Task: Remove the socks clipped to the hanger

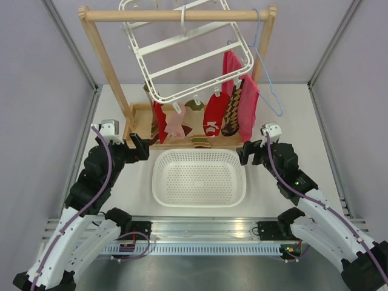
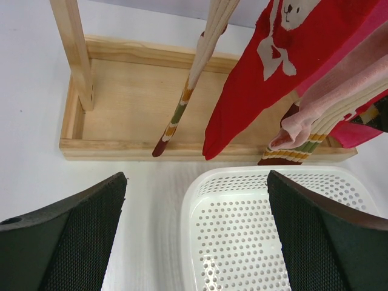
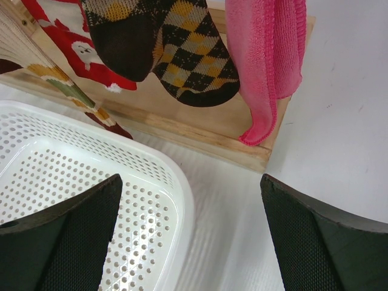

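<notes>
The socks (image 1: 213, 121) hang in a row from the small clips (image 1: 216, 92) along the near edge of the tilted white hanger (image 1: 138, 60), which is hooked over the top bar of the wooden rack (image 1: 121, 16) at the far side of the table; their toes dangle over the rack's base tray, just beyond the white basket (image 1: 159, 182). A larger pink cloth (image 1: 248, 112) hangs at the right end of the row and is not one of them. The left gripper (image 1: 139, 147) waits near the left of the row with its jaws spread wide and nothing between them; the right gripper (image 1: 247, 151) is the same near the right end. The socks look light, limp and stretchy; they should fold under the pads rather than resist. A good hold seems to be mid-body, below the clip, across the flat of the fabric; a downward pull may stretch the sock and swing the hanger before the clip lets go.
</notes>
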Action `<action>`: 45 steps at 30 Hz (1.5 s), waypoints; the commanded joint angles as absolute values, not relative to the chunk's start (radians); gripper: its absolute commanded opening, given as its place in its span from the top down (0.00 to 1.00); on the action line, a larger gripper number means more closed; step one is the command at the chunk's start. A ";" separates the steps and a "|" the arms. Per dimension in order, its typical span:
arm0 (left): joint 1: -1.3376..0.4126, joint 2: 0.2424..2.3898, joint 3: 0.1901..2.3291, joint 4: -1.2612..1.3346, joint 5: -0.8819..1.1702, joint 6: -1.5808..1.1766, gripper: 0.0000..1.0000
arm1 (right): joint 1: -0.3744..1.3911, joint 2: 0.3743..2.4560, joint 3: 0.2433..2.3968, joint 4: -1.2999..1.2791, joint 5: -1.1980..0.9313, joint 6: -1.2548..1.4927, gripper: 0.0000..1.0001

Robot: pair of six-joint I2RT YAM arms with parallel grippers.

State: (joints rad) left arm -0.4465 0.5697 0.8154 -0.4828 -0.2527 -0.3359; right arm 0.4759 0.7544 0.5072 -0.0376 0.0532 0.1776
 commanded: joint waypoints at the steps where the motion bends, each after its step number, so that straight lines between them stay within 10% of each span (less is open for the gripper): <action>1: -0.445 0.560 0.808 -0.459 -0.236 -0.321 0.00 | 0.480 0.747 0.508 -0.008 0.052 0.166 0.02; 34: -0.310 1.041 0.450 0.650 -0.256 -0.313 0.07 | 0.480 0.632 0.480 -0.008 -0.049 0.187 0.02; 45: -0.302 0.919 0.331 0.661 -0.258 -0.338 0.12 | 0.480 0.655 0.480 0.018 -0.055 0.189 0.02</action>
State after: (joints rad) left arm -0.3069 0.9825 0.3595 0.6144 -0.2314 -0.3504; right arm 0.4759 0.6510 0.4812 -0.0353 -0.0349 0.1799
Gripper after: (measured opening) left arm 0.874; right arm 0.982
